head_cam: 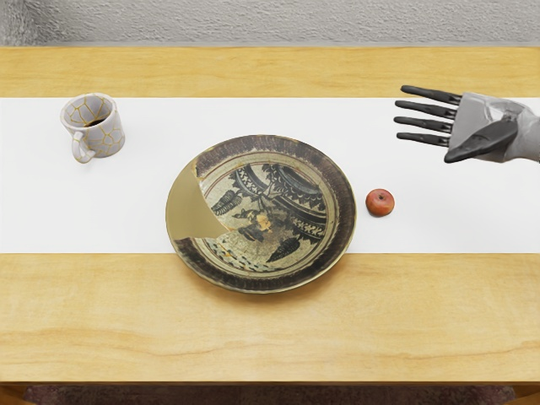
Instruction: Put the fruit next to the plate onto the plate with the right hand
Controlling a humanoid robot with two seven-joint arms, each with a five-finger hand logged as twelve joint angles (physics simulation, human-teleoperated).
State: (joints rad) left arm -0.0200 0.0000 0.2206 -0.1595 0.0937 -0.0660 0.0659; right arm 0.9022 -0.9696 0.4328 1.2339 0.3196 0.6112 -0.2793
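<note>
Three things are sitting on the table (270, 325) you're working over. It's showing pale, smooth wood grain, and a flat white runner (126, 211) is lying across its middle.

Your right hand (466, 126) is hovering above the runner at the right edge. Its dark matte fingers (426, 107) are stretching out straight and spread toward the left, with the thumb angling underneath. It's gripping nothing at all. The back of the hand and wrist are looking like grey, faceted metal.

The fruit (380, 202) is lying on the runner just beside the plate's right rim, not touching it. It's sitting below and left of the hand, clear of the fingers. It's small, round and reddish-brown, and a little dimple is showing on top.

The plate (261, 143) is looking like glazed ceramic: round and shallow, with a dark brown rim band. The cream centre is carrying dark painted figures and patterns. One wedge on the left side is showing plain flat tan. The plate is straddling the runner's front edge and the bare wood.

Far left on the runner, a chunky mug (94, 126) is standing. It's pale grey-white with gold crackle lines running all over it.
</note>
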